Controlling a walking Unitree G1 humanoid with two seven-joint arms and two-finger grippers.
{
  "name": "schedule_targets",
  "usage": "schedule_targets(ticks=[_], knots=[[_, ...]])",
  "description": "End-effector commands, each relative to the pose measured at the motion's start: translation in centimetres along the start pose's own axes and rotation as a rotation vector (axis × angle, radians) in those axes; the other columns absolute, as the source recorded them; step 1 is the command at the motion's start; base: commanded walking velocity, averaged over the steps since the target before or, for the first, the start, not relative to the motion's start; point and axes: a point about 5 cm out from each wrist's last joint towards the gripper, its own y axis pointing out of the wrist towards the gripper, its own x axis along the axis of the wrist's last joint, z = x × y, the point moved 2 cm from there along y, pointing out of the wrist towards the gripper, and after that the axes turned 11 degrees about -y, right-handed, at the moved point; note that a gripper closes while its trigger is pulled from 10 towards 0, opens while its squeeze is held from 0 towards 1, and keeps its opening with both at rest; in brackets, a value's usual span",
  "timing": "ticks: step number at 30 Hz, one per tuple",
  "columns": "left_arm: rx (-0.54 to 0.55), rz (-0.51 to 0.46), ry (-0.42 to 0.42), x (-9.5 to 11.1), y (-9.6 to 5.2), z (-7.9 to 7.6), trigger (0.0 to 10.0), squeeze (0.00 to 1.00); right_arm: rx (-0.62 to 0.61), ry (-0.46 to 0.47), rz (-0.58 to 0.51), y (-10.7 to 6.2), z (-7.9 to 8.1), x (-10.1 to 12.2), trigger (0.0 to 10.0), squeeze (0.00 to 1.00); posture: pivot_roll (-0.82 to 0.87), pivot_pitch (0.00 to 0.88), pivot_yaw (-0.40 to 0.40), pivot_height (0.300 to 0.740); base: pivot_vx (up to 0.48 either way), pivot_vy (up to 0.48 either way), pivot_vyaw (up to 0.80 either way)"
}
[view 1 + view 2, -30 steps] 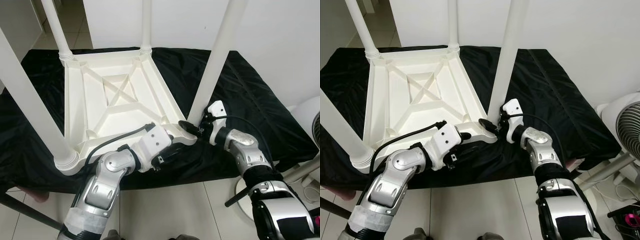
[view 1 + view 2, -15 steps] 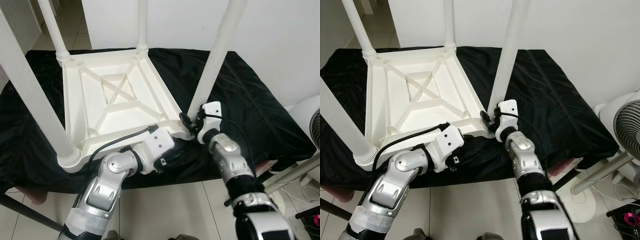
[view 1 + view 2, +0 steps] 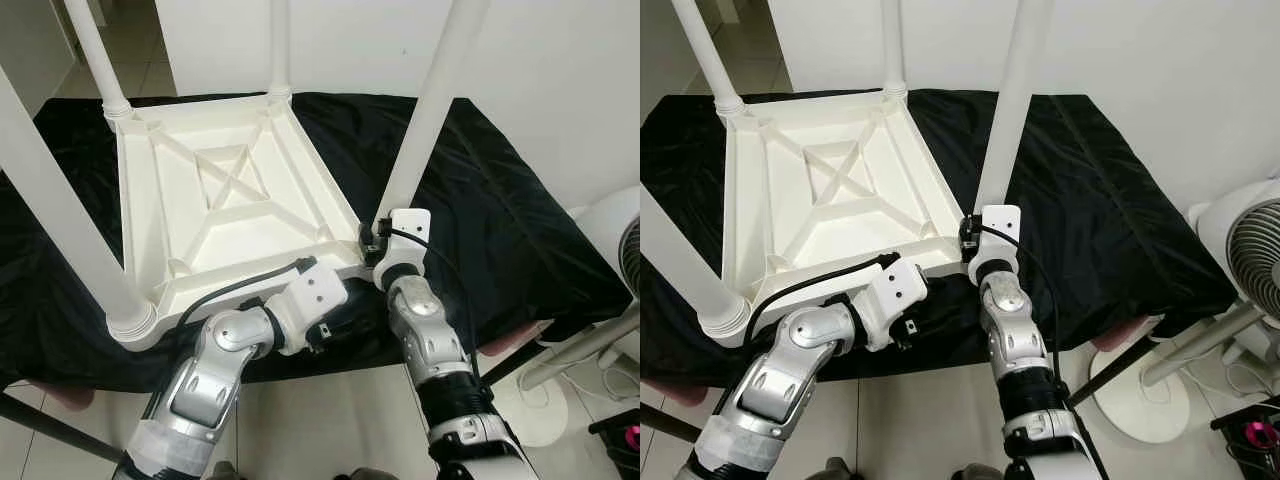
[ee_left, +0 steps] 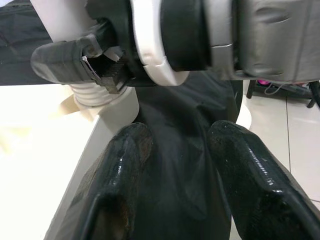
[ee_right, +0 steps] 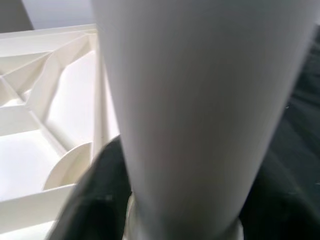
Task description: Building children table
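Children's table (image 3: 235, 215): inverted on black-draped desk (image 3: 510, 215) | right tool (image 3: 375, 245): pinching near-right leg (image 3: 425, 120) at its socket | left tool (image 4: 175, 165): spread beside that corner | advice: keep leg upright, seat it squarely while bracing frame.

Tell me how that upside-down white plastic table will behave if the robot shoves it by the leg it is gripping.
The table looks like thin ribbed moulded plastic, so probably light and stiff. Lying on the glossy black cloth, it would likely slide, perhaps bunching the fabric. The right gripper holds the leg near its base, so it should not tip.
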Motion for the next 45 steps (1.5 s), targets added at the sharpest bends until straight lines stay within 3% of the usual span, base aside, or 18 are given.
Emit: schedule_targets(ticks=[1,8,9,10,17,22,34,35,36,37,38,45], knots=[[0.024,-0.011,-0.001,0.3,0.1,0.0,10.0,0.0,0.021,0.023,-0.011,-0.2,0.0,0.2,10.0,1.0,-0.07,0.0,-0.04,0.74,0.0,0.0,0.0],[0.025,-0.007,0.0,0.2,-0.1,-0.1,10.0,0.0,0.076,0.008,-0.038,-1.3,-1.4,0.6,10.0,1.0,-0.07,0.0,-0.04,0.74,0.0,0.0,0.0],[0.027,-0.007,0.002,0.2,-0.2,0.0,10.0,0.0,0.122,0.001,-0.041,-1.7,-1.7,0.5,10.0,0.78,-0.07,0.0,-0.039,0.74,0.0,0.0,0.0],[0.028,-0.006,0.003,0.2,-0.2,0.1,10.0,0.0,0.196,-0.035,-0.056,-2.0,-2.1,0.4,10.0,0.0,-0.07,0.0,-0.039,0.74,0.0,0.0,0.0],[0.025,-0.005,0.007,0.3,-0.1,0.2,10.0,0.0,0.394,-0.133,-0.079,-2.8,-3.3,0.3,10.0,0.0,-0.08,0.0,-0.026,0.74,0.0,0.0,0.0],[0.017,-0.005,0.02,0.5,0.0,0.4,10.0,0.0,0.507,-0.205,-0.065,-1.4,-5.1,0.7,10.0,0.0,-0.08,0.0,-0.019,0.74,0.0,0.0,0.0],[0.033,-0.006,0.027,0.7,0.0,0.7,10.0,0.0,0.664,-0.313,0.012,0.5,-4.2,-0.7,10.0,0.0,-0.07,0.0,-0.014,0.74,0.0,0.0,0.0],[0.035,-0.006,0.027,0.7,0.0,0.8,10.0,0.0,0.683,-0.313,0.021,0.7,-3.9,-0.9,6.2,0.0,-0.06,0.0,-0.014,0.74,0.0,0.0,0.0],[0.035,-0.006,0.027,0.7,0.0,0.8,10.0,0.0,0.683,-0.313,0.021,0.7,-3.9,-0.9,6.2,0.0,-0.06,0.0,-0.014,0.74,0.0,0.0,0.0],[0.04,-0.006,0.027,0.8,0.0,0.9,10.0,0.0,0.699,-0.326,0.025,1.0,-3.5,-1.0,4.8,0.0,-0.06,0.0,-0.016,0.74,0.0,0.0,0.0],[0.043,-0.006,0.027,0.8,0.0,0.9,10.0,0.0,0.703,-0.333,0.029,1.0,-3.3,-1.2,0.4,0.0,-0.06,0.0,-0.017,0.74,0.0,0.0,0.0],[0.053,-0.008,0.024,0.8,-0.1,1.0,10.0,0.0,0.736,-0.328,0.035,0.8,-2.6,-2.1,0.0,0.0,-0.05,0.0,-0.025,0.74,0.0,0.0,0.0]])
